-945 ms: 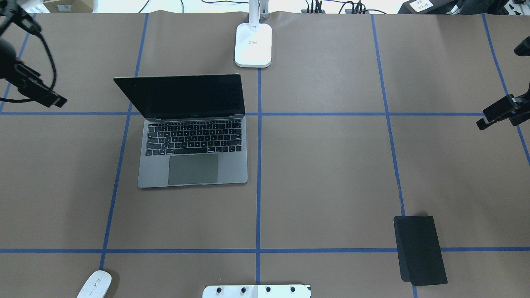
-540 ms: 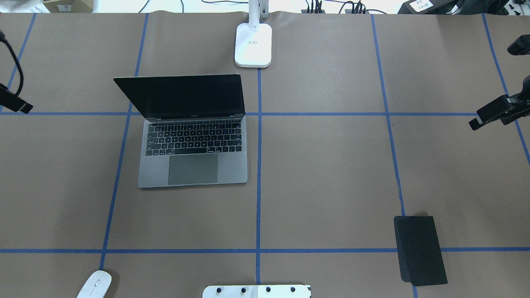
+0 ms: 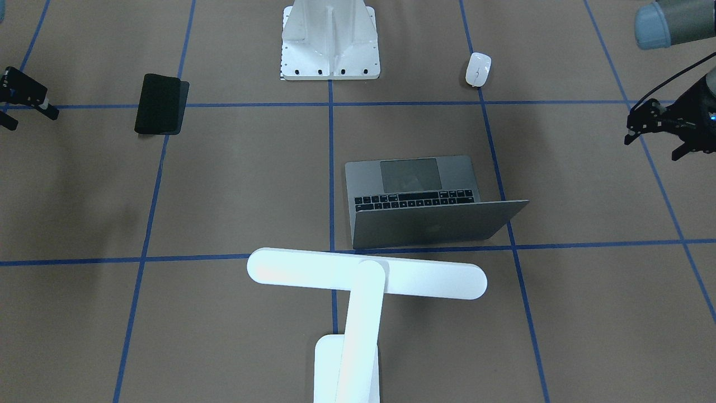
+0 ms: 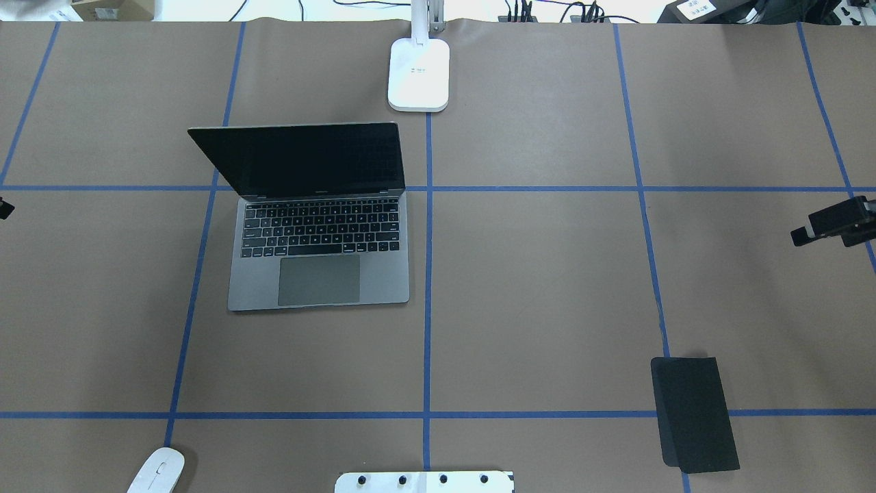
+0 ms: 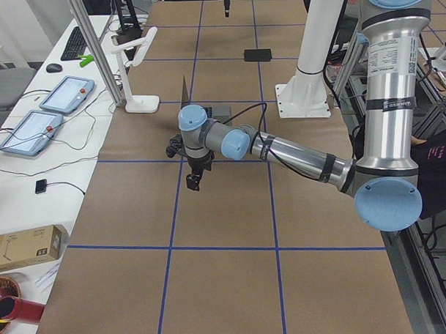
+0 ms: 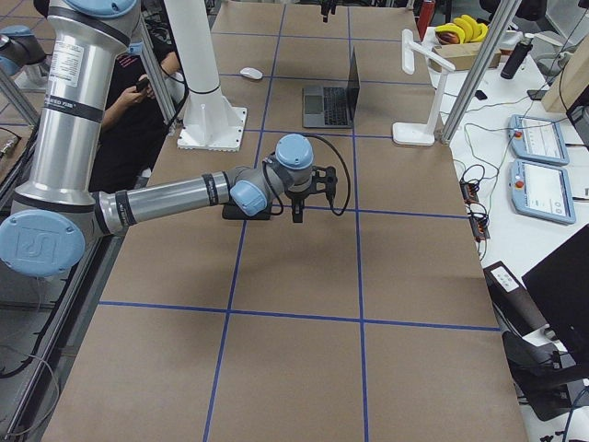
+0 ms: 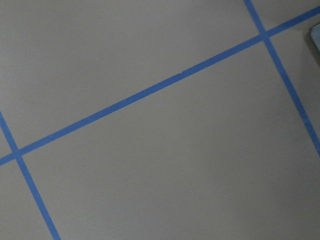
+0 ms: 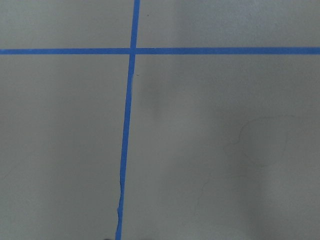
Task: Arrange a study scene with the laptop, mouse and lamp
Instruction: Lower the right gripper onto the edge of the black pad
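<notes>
The grey laptop (image 4: 321,274) stands open left of the table's middle, with its screen dark; it also shows in the front view (image 3: 414,190). The white mouse (image 4: 156,471) lies at the near left edge. The white lamp (image 3: 366,274) stands at the far middle on its base (image 4: 419,75). My left gripper (image 3: 653,146) hovers over bare paper far left of the laptop, open and empty. My right gripper (image 3: 31,118) hovers at the far right side, open and empty, and its tip shows in the overhead view (image 4: 821,226).
A flat black mat (image 4: 694,414) lies at the near right. The white ribbed pedestal (image 3: 330,42) stands at the near middle edge. Blue tape lines cross the brown paper. Both wrist views show paper and tape, the left one also a corner of the laptop.
My left gripper has moved outward to the left, almost out of the overhead view. My right gripper has moved slightly nearer and to the right. The laptop, mouse and lamp have not moved.
</notes>
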{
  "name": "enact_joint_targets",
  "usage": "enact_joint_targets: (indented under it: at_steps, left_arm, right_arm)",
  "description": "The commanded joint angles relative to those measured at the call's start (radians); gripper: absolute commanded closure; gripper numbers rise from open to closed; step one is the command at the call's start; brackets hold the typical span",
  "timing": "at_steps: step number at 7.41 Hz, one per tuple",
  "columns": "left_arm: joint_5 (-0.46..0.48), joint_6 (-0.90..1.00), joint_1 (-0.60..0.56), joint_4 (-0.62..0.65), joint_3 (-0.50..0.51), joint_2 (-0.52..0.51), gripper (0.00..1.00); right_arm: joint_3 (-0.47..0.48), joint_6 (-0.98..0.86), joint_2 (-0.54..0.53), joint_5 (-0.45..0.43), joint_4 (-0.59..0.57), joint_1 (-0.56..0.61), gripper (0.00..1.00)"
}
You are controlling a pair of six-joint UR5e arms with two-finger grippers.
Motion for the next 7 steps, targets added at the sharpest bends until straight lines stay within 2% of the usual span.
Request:
enact_joint_targets:
  at_steps: [1,4,7]
  left_arm:
    - [-0.030,-0.007,0.000,-0.084,0.008,0.070,0.00]
    - [-0.033,-0.044,0.000,-0.167,0.008,0.104,0.00]
    - [-0.033,-0.044,0.000,-0.194,0.005,0.124,0.00]
  right_arm:
    - [0.000,0.186,-0.076,-0.007,0.167,-0.053,0.00]
    - [-0.009,0.253,-0.074,-0.033,0.197,-0.220,0.01]
    - [-0.033,0.253,-0.034,-0.125,0.197,-0.390,0.05]
